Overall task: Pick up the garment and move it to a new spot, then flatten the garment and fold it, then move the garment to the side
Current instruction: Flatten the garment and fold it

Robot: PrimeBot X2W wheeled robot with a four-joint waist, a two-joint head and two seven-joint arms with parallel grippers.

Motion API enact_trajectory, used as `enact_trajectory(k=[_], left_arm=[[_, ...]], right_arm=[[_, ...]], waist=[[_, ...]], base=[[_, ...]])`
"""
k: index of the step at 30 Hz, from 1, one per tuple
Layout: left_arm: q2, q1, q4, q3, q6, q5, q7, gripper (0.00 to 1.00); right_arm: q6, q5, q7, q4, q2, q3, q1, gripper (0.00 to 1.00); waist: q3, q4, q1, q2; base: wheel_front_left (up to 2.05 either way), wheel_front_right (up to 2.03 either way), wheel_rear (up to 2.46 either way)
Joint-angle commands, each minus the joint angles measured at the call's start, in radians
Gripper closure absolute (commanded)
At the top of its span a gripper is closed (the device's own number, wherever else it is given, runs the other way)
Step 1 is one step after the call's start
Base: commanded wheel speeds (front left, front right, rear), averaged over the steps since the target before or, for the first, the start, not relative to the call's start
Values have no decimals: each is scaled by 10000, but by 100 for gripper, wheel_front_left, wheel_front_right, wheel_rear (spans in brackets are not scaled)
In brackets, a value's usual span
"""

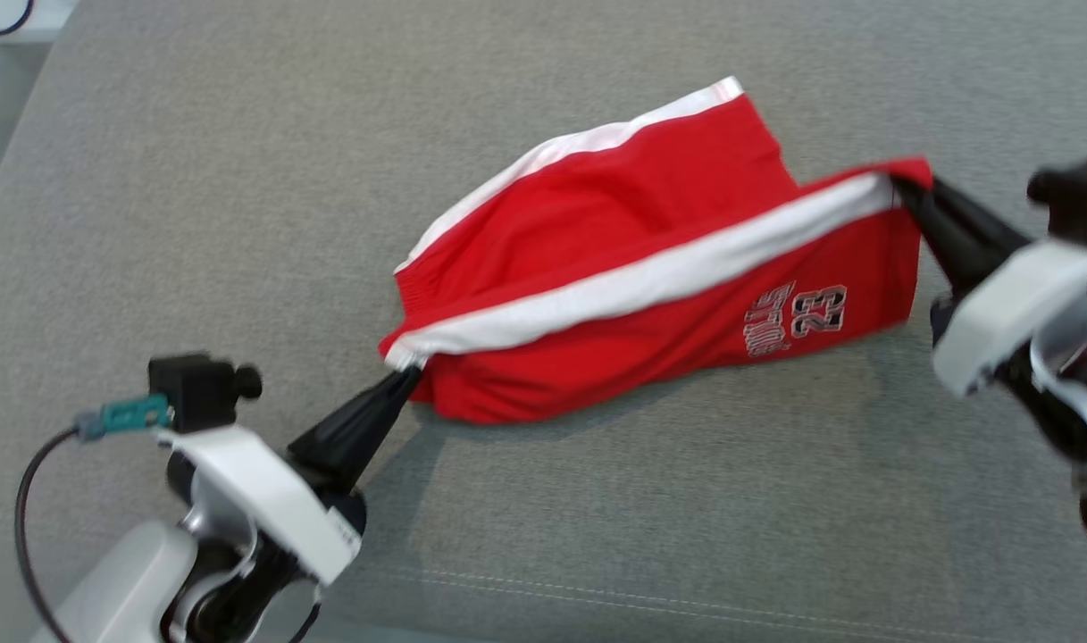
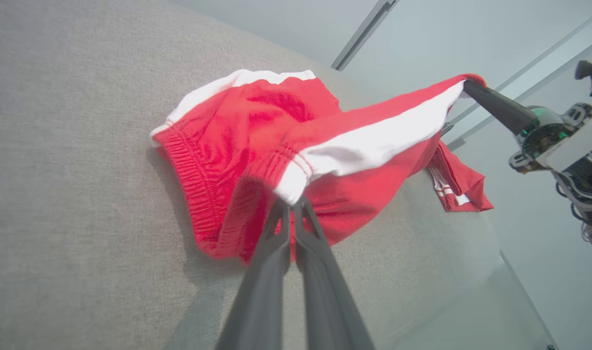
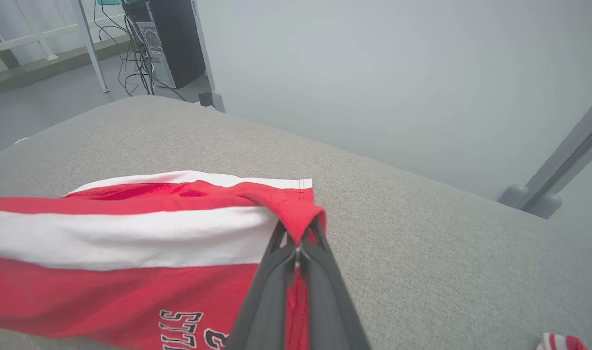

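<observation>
Red shorts (image 1: 650,295) stretch from left gripper (image 1: 406,375), clamped on the near-left waistband, to right gripper (image 1: 905,189), clamped on seemingly the hem.

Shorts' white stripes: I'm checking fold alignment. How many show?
2: the near stripe, stretched between the left gripper and right gripper, and the far stripe along the shorts' back edge. More may be hidden underneath.
</observation>
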Motion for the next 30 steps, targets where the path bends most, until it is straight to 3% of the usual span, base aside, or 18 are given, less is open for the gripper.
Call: enact_trajectory(k=[1, 11, 21, 22, 23, 24, 25, 30], left_arm=[[-14, -1011, 236, 380, -242, -279, 115, 100], [-1760, -3911, 2964, -905, -562, -1128, -87, 100], [-2181, -5200, 4105, -2276, -566, -2122, -1069, 100], [-2173, -5297, 4193, -2409, -566, -2198, -1177, 94], [-2172, -5385, 4283, -2520, -566, -2271, -1314, 67], [-2161, -5453, 4377, -2647, -566, -2372, -1373, 11], [-2134, -5529, 4453, -2752, -566, -2417, -1499, 0], [-1945, -5672, 4665, -3205, -566, -2646, -2146, 0]], right_arm=[[2, 285, 106, 621, -343, 663, -1192, 100], [2, 1423, -369, 4968, -879, 3056, -5187, 100], [2, 2373, -1063, 7148, -919, 4170, -6605, 100], [2, 2477, -1152, 7286, -900, 4301, -6685, 96], [2, 2559, -1220, 7420, -894, 4444, -6753, 78], [2, 2665, -1292, 7539, -876, 4563, -6809, 4], [2, 2787, -1356, 7618, -852, 4695, -6855, 0], [2, 3369, -1742, 7728, -905, 5286, -6926, 0]], waist=[[377, 481, 0, 0], [1111, 1858, 0, 0], [1584, 2364, 0, 0], [1606, 2371, 0, 0], [1616, 2373, 0, 0], [1619, 2367, 0, 0], [1628, 2355, 0, 0], [1569, 2248, 0, 0]], base=[[0, 0, 0], [0, 0, 0], [0, 0, 0], [0, 0, 0], [0, 0, 0], [0, 0, 0], [0, 0, 0], [0, 0, 0]])
